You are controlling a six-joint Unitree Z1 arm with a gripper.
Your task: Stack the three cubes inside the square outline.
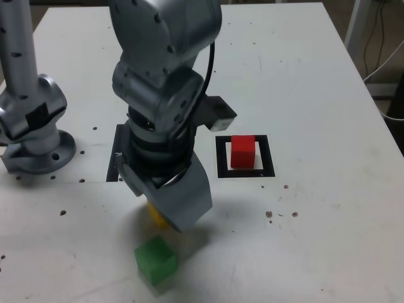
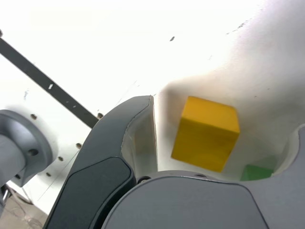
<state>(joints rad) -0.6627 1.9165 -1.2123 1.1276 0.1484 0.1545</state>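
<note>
Gripper hides most of the yellow cube.
Jaws stand apart around it; green cube lies near, red cube sits inside the outline.

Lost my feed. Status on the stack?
Gripper open, fingers astride yellow cube. Red cube sits in square outline. Green cube close by.

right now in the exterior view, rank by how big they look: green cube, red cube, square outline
1. square outline, largest.
2. green cube; it sits nearer the camera, so it looks bigger than the red cube.
3. red cube, smallest.
</note>
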